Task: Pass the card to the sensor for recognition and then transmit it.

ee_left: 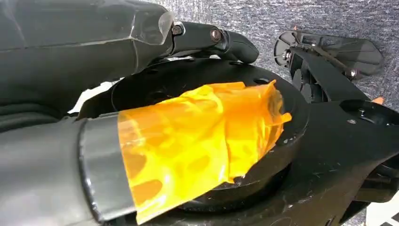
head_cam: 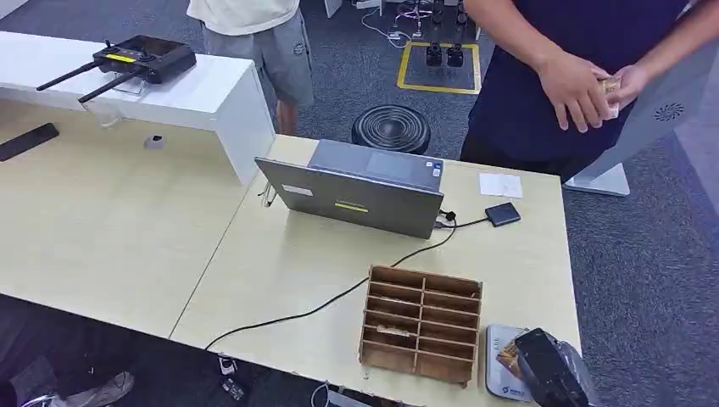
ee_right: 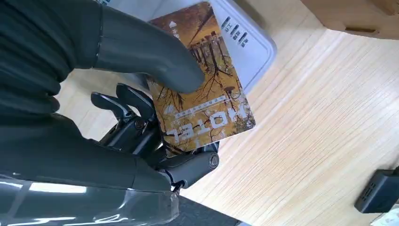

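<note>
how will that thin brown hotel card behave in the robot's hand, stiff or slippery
The thin brown printed card looks flat and unbent under the right hand's thumb, so probably stiff. Its glossy face suggests it could slide. Being so thin, it is likely light, and awkward to lift off the pale wooden table.

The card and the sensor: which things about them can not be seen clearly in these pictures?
- Card: in the right wrist view the right hand holds it; the thumb hides part of its print.
- Sensor: in the head view the hand hides part of it; whether the card touches it cannot be told.
- What the person's hands hold: too small, head view.
</note>
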Robot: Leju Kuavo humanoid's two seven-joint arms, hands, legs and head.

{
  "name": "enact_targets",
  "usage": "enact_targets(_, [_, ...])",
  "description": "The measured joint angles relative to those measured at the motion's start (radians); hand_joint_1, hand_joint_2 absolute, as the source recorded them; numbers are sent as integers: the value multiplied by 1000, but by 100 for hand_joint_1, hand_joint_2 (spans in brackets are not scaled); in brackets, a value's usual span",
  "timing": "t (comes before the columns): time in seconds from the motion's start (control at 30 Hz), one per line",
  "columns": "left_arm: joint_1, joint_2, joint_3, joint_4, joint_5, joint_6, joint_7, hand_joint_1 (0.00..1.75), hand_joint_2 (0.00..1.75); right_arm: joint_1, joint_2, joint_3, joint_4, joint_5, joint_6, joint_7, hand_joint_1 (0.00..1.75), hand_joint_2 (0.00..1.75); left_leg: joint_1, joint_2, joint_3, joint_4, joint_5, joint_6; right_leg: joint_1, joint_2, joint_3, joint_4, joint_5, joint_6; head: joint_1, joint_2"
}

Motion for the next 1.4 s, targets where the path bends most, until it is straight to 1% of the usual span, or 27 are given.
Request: enact_targets(1.4, [-1, 1, 0, 0, 0, 2, 0, 0, 0, -5, 0, 5, 12, 25, -3, 6, 175, 175, 0, 0, 0, 0, 0, 0, 0, 0, 0, 0, 0, 0, 0, 0])
